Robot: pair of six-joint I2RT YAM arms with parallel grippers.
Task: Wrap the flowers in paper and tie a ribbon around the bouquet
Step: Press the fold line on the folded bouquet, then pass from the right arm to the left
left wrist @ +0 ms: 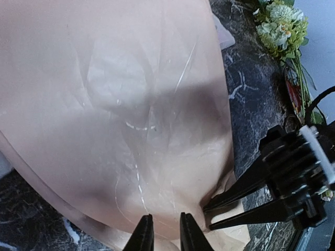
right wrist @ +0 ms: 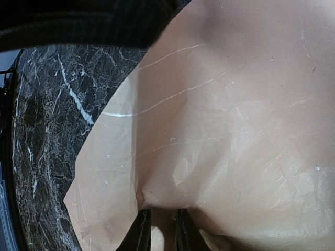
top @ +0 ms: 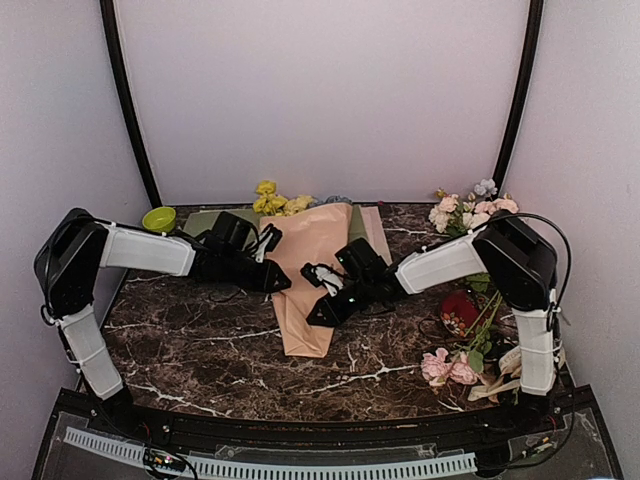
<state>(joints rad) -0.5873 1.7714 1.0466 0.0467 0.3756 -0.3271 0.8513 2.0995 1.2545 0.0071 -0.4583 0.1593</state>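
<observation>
Marble desk (top: 200, 345) nearest, dark with white veins; at lower right of the top view, loose pink roses (top: 447, 367) lying beside the right arm's base, a red object (top: 460, 312) just behind them. Toward centre, narrow end of the bouquet (top: 305, 335): peach-pink paper (top: 318, 250) rolled into a cone, lying flat, widening toward the back. Right tool (top: 316, 317) at the cone's right edge near the narrow end, not yet clamped, fingers narrowly apart at a fold of the paper. Left tool (top: 284, 284) at the opposite edge, slightly farther back, fingers narrowly apart with the paper's edge in the gap; cannot tell whether pinched or merely touching. Beyond the wide end, yellow flowers (top: 270, 200) poking out at upper centre. Farther left, green sheet (top: 200, 222) under the left arm and lime bowl (top: 158, 218); at upper right, pink-white bunch (top: 465, 210) against the wall.
</observation>
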